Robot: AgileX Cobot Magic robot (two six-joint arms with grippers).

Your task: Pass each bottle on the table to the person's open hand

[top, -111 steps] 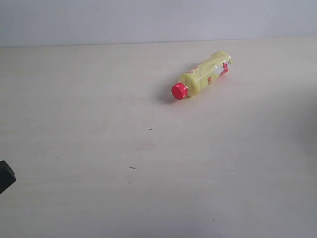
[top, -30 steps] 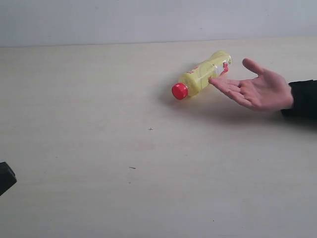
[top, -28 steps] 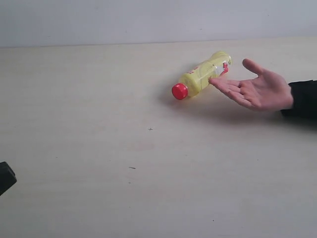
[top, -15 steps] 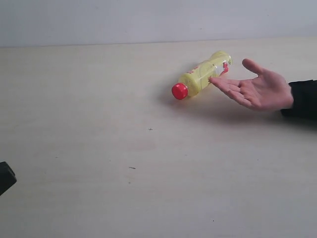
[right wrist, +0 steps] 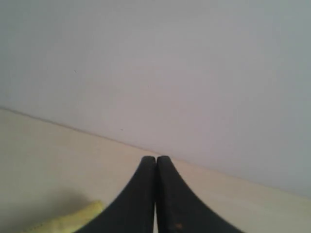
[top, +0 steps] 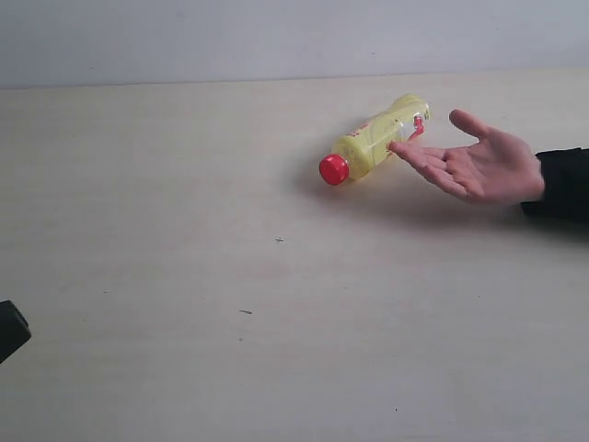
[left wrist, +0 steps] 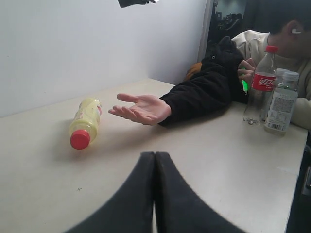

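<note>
1. Exterior: the yellow bottle [top: 375, 140] lies on its side on the table [top: 184, 276], cap pointing away from the open hand [top: 480, 168]. The hand waits palm-up with its fingertips just beside the bottle; I cannot tell if they touch. No gripper is near either, so this handover is not yet done.
2. Left wrist: the left gripper [left wrist: 155, 154] has its fingers pressed together and empty, well apart from the yellow bottle. The red-label bottle [left wrist: 262, 85] and white-label bottle [left wrist: 280, 103] stand upright at the table's far end, near a seated person [left wrist: 286, 34]. I can't make out a fourth bottle. These look already delivered.
3. Right wrist: the right gripper [right wrist: 156, 158] has its fingers pressed together, holding nothing. A sliver of the yellow bottle shows near it. My read is that no grasp of the yellow bottle has begun and only its handover is left.
</note>
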